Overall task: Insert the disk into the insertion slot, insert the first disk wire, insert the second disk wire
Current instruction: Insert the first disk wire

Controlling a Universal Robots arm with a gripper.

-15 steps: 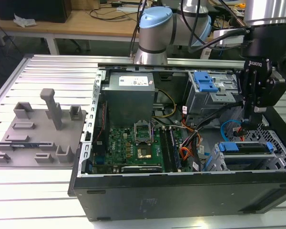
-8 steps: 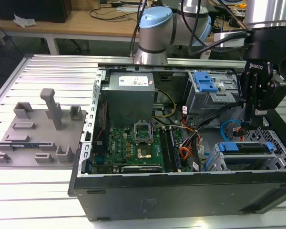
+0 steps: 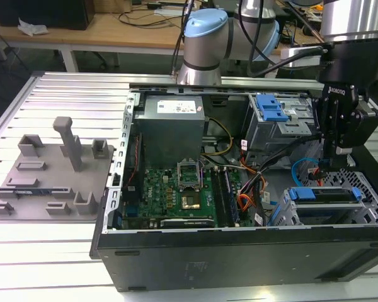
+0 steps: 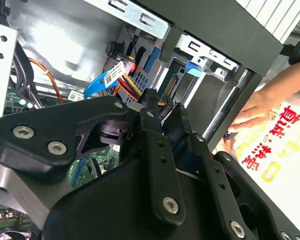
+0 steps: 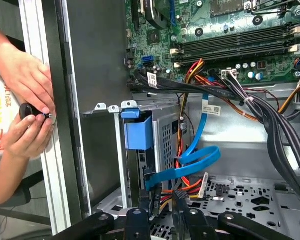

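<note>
Disk (image 3: 324, 195) lies in the slot (image 3: 365, 189) at the exterior view's right, so wiring seems underway. Hand (image 3: 332, 166) hangs by the blue cable (image 5: 190, 162), its grip impossible to tell. Seating the cable calls for square alignment first.

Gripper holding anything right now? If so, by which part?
Cannot tell. The gripper is down among the loose wires by the blue cable; whether it grips a plug there is hidden.

claw (image 4: 164, 104) near blue cable (image 4: 97, 82); hand (image 4: 250, 116) beside case (image 4: 230, 30) edge.
</note>
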